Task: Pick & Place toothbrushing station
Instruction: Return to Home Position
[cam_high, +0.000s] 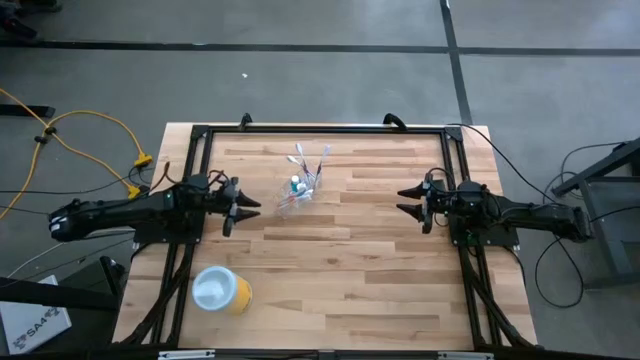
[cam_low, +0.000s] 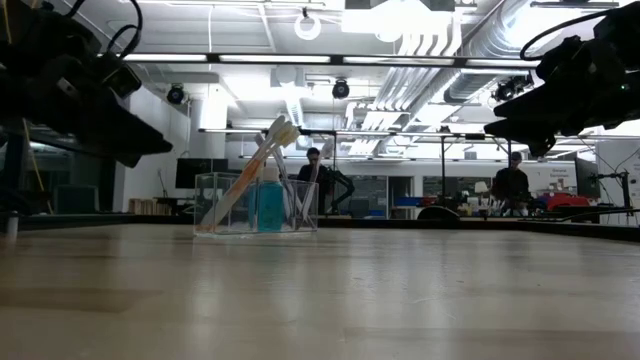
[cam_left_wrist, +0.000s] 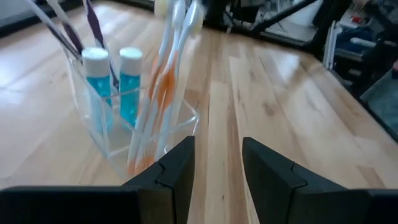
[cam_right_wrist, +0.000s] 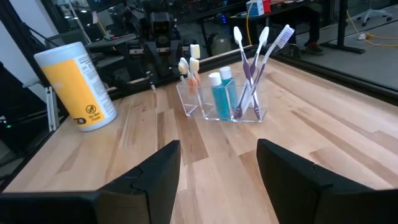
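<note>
High view is showing the clear organizer, carrying toothbrushes and blue tubes, slightly left of centre. The left gripper is just beside it and the right gripper well apart, both gaping empty. It is probably light, stiff and slippery, so pinching one wall's rim is looking safest.

Bright ceiling lights blew out the top of my low view and left the arms as dark silhouettes. From above, the table looked evenly lit, with only faint, soft shadows beneath them.
</note>
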